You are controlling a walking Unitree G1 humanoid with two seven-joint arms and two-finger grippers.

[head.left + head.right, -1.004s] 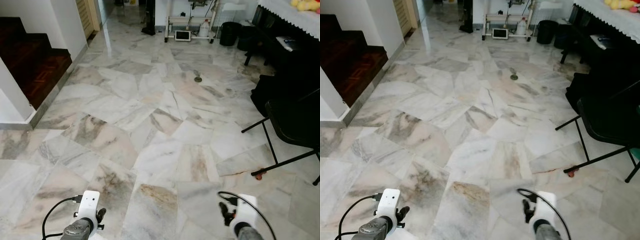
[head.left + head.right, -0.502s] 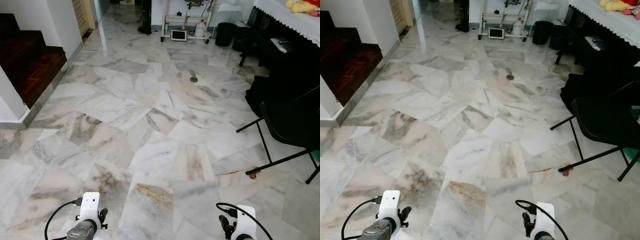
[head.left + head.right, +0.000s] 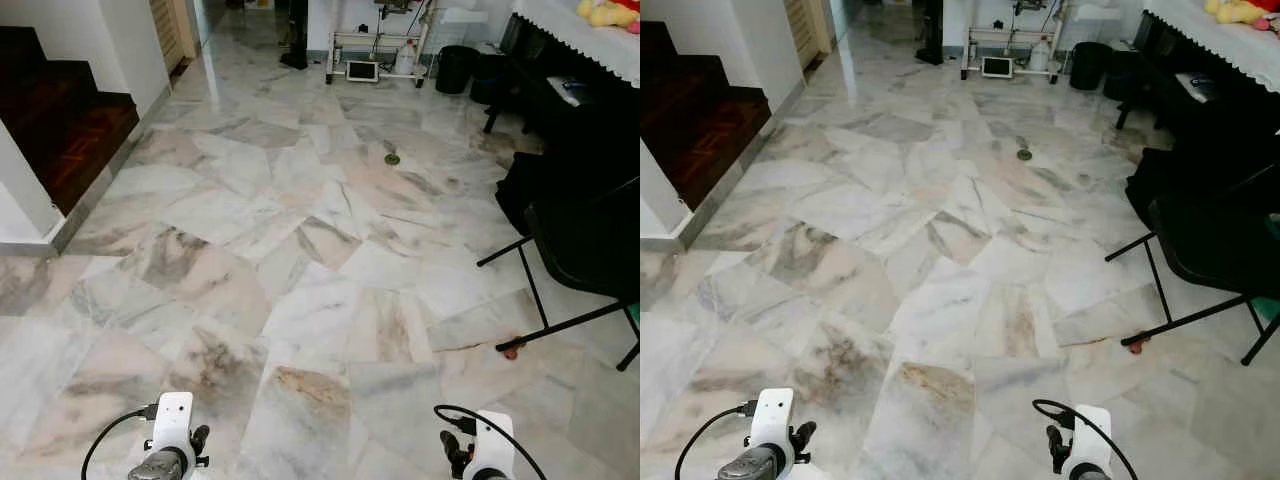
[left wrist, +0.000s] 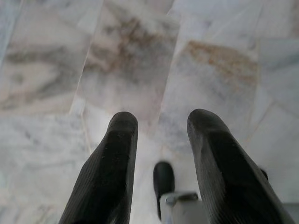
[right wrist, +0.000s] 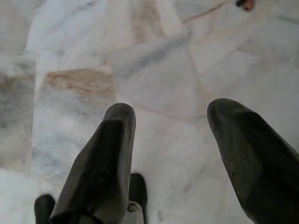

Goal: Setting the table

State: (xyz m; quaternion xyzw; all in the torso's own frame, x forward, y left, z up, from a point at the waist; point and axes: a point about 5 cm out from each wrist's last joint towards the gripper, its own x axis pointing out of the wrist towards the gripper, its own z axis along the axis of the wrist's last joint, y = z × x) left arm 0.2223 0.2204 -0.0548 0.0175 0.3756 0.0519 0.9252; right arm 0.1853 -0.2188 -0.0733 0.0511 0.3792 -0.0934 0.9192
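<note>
While we face a wide marble floor [image 3: 300,230], our left gripper [image 4: 159,135] hangs low above the tiles with its two black fingers [image 4: 112,168] apart and nothing between them; our right gripper [image 5: 170,135] hangs likewise, fingers spread wide and empty; a black folding chair [image 3: 585,250] stands to our right; a dark staircase [image 3: 60,120] rises to our left; a table with a white lace cloth [image 3: 590,35] stands far right.
</note>
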